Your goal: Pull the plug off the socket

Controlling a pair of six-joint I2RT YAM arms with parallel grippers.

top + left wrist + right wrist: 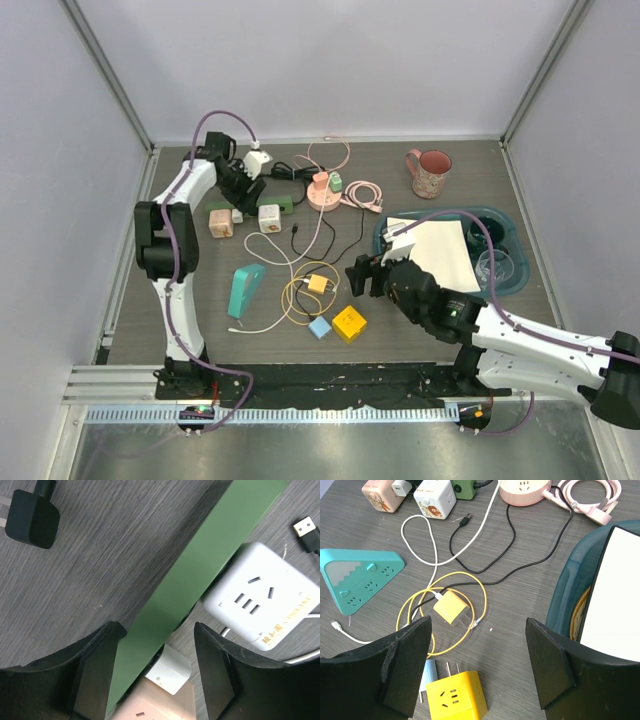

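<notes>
A small white plug sits in the side of a green power strip, next to a beige cube socket. My left gripper is open just above them, one finger on each side of the plug and the strip, touching neither. In the top view the left gripper hovers behind the beige cube and the white plug. My right gripper is open and empty over a yellow charger; in the top view the right gripper is near the table's middle.
A white cube socket, a loose black plug and a USB end lie near the left gripper. A teal triangular strip, yellow cube, blue adapter, pink round socket, mug and teal tray stand around.
</notes>
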